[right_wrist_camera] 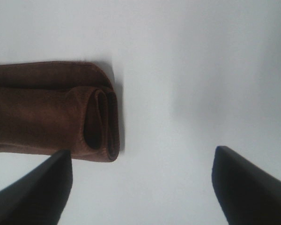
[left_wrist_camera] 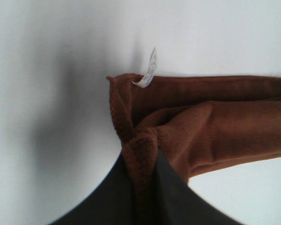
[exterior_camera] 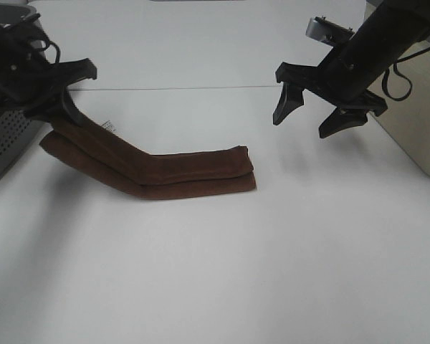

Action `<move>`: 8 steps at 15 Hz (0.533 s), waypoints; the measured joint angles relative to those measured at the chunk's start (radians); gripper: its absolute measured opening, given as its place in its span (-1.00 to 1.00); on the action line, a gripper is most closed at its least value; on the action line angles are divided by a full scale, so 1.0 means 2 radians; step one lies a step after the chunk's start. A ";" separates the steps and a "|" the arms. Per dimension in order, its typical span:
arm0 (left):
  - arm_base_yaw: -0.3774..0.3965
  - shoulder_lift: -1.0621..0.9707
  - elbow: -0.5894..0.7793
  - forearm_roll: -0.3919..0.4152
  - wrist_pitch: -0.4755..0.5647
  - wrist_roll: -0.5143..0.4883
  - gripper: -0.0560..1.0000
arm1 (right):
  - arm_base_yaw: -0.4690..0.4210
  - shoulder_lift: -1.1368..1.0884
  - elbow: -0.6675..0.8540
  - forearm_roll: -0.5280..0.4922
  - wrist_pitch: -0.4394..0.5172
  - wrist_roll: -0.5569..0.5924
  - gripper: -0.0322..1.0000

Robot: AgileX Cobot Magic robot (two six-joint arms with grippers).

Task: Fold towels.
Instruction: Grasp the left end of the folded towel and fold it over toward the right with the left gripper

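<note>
A dark reddish-brown towel (exterior_camera: pixel 179 174) lies folded into a long narrow strip on the white table (exterior_camera: pixel 222 272). Its left end is lifted off the table, pinched in my left gripper (exterior_camera: pixel 57 120), which is shut on it. The left wrist view shows the cloth (left_wrist_camera: pixel 210 126) bunched between the dark fingers (left_wrist_camera: pixel 173 201), with a small white tag (left_wrist_camera: pixel 150 70) sticking out at the edge. My right gripper (exterior_camera: pixel 317 115) hangs open above the table, to the right of the strip's right end (right_wrist_camera: pixel 96 122), touching nothing.
A grey perforated box (exterior_camera: pixel 3 143) stands at the left edge behind the left arm. A beige box (exterior_camera: pixel 419 122) stands at the right edge under the right arm. A seam (exterior_camera: pixel 179 87) crosses the table behind the towel.
</note>
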 joint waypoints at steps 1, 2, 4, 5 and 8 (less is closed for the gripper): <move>-0.014 0.000 -0.018 0.000 0.004 -0.019 -0.78 | 0.000 -0.010 0.000 0.000 0.007 0.001 0.55; -0.034 0.000 -0.033 0.000 0.003 -0.033 -0.78 | 0.000 -0.019 0.000 0.000 0.016 0.001 0.55; -0.073 0.001 -0.049 0.000 -0.022 -0.059 -0.78 | 0.000 -0.031 0.000 0.000 0.031 0.001 0.55; -0.090 0.006 -0.054 -0.001 -0.036 -0.075 -0.78 | 0.000 -0.034 0.000 0.000 0.037 0.001 0.55; -0.131 0.053 -0.084 -0.014 -0.054 -0.115 -0.59 | 0.000 -0.043 0.000 0.000 0.051 0.001 0.55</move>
